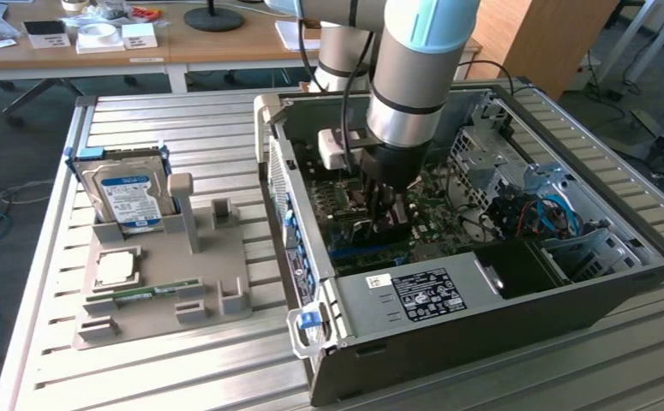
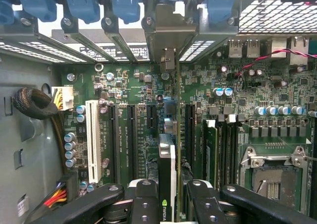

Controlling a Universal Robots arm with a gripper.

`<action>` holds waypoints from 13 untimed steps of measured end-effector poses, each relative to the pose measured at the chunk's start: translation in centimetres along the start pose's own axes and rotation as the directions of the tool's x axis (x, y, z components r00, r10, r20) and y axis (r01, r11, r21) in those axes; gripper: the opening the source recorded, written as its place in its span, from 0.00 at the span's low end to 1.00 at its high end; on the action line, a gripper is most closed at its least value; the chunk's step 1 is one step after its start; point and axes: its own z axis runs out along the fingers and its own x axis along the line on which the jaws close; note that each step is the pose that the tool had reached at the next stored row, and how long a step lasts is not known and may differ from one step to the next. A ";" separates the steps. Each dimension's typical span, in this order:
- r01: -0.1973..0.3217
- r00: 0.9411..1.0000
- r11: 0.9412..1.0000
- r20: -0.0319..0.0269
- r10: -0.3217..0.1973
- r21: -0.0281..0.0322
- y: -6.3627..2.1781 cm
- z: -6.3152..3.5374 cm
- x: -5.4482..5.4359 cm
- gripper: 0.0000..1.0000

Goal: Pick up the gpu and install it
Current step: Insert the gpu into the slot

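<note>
My gripper [image 2: 167, 206] is shut on the gpu [image 2: 167, 172]. In the wrist view the gpu is a thin card seen edge-on, with a black face and a small green logo. Its silvery bracket [image 2: 167, 38] reaches up to the case's rear slot openings. The card stands upright over the black expansion slots of the green motherboard [image 2: 133, 85]; whether it touches a slot I cannot tell. In the exterior view the gripper [image 1: 383, 221] reaches down inside the open computer case [image 1: 481, 295], and the dark gpu [image 1: 386, 233] is partly hidden below the fingers.
A white slot [image 2: 92, 135] and a bundle of cables [image 2: 32, 104] lie beside the gpu, with memory sticks [image 2: 210, 149] and the CPU socket [image 2: 270, 177] on its other side. On the exterior view's left a grey holder [image 1: 212, 282] carries a blue-labelled hard drive [image 1: 126, 193], a processor [image 1: 118, 267] and a green memory stick [image 1: 149, 292].
</note>
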 end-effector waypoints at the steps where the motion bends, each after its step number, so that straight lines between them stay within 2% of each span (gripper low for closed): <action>1: 0.000 1.000 1.000 0.000 0.000 0.000 0.00 0.05 0.0 0.27; 13: 0.000 1.000 1.000 0.000 0.000 0.000 0.01 0.14 0.0 0.27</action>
